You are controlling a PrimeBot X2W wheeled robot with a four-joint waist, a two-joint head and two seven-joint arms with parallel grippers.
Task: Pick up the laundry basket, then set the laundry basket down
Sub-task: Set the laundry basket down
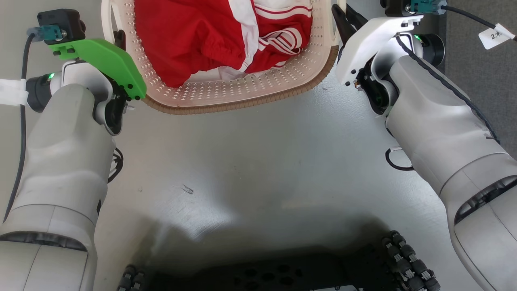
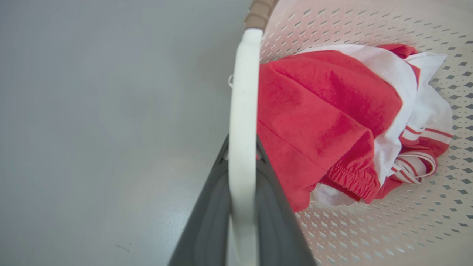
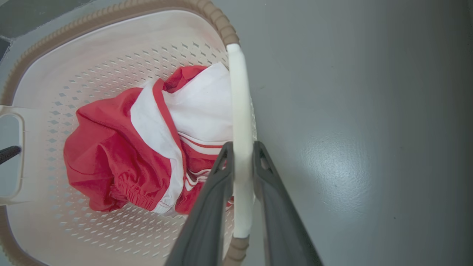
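Laundry basket (image 1: 242, 91) at the upper middle of the head view, over the grey floor (image 1: 250, 161), between the two arms. Not possible to tell whether resting on the floor or lifted a little from it. Cream-white perforated walls, brown woven-look rim. Inside the basket, a crumpled red and white garment (image 1: 190, 36), lying on the bottom and against the near wall.

Left jaws closed narrowly on the left handle (image 2: 242, 111), the white bar at the left side of the basket. One dark finger (image 2: 207, 221) on the outer side of the bar, the other on the inner side next to the garment, both touching the bar. Left arm (image 1: 60, 153), with a green cover (image 1: 105, 60), just beside the left near corner of the basket.

Right jaws in the same state at the opposite side of the basket, shut on the right handle (image 3: 241, 129). White bar squeezed between the two fingers (image 3: 207, 207), one toward the garment, one toward the floor. Right arm (image 1: 436, 133) just beside the right near corner of the basket.

Well apart from the basket, on the near side, the dark robot base (image 1: 262, 275) with small rollers.
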